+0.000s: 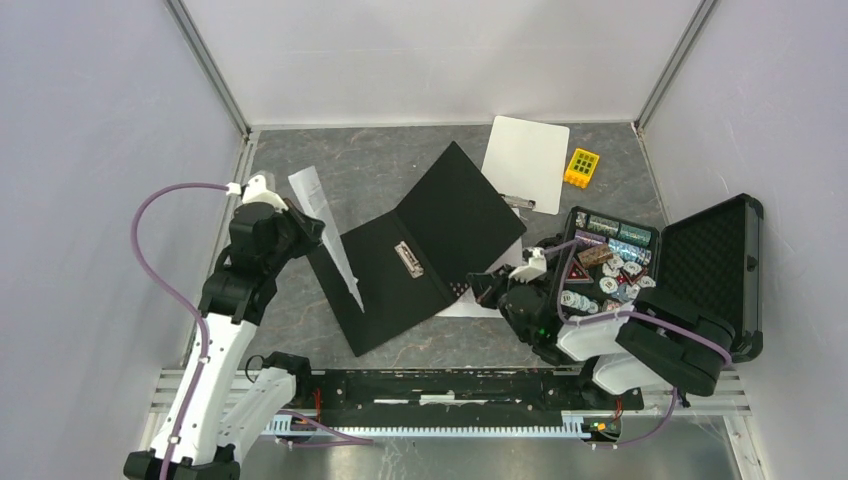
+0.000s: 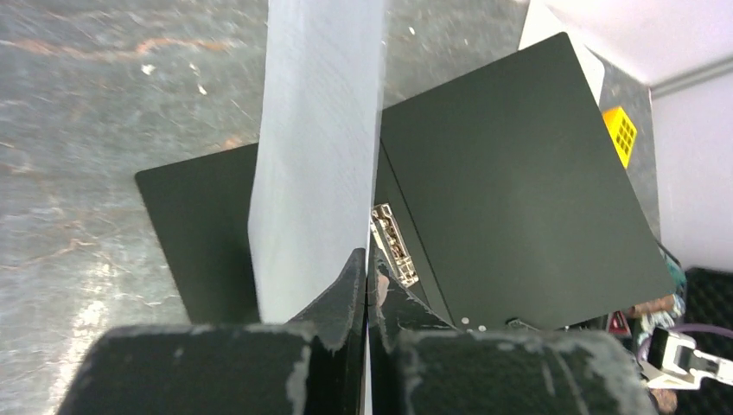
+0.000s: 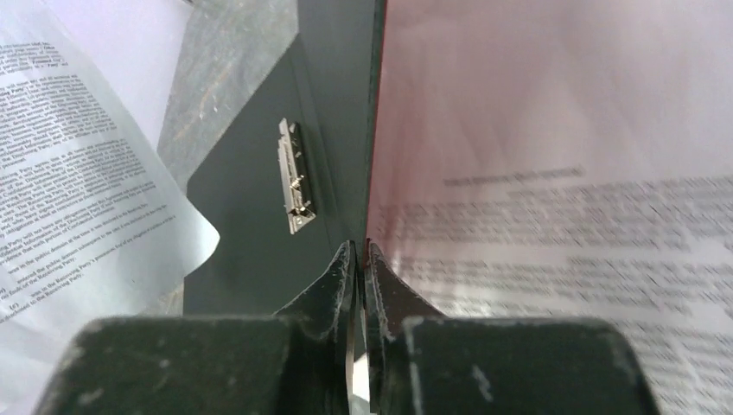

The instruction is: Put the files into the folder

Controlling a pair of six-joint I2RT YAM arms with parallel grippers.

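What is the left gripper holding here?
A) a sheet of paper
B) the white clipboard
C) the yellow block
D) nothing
A: the left gripper is shut on a sheet of paper, held over the open folder.

Top view: looking down from above and behind the arm bases, taking in the whole table (image 1: 400, 170).
Left wrist: peering close over the left tool (image 2: 367, 259), facing the open folder (image 2: 519, 190).
Right wrist: peering close over the right tool (image 3: 361, 251), along the folder.
Shared: all three are showing the metal clip (image 1: 408, 258).
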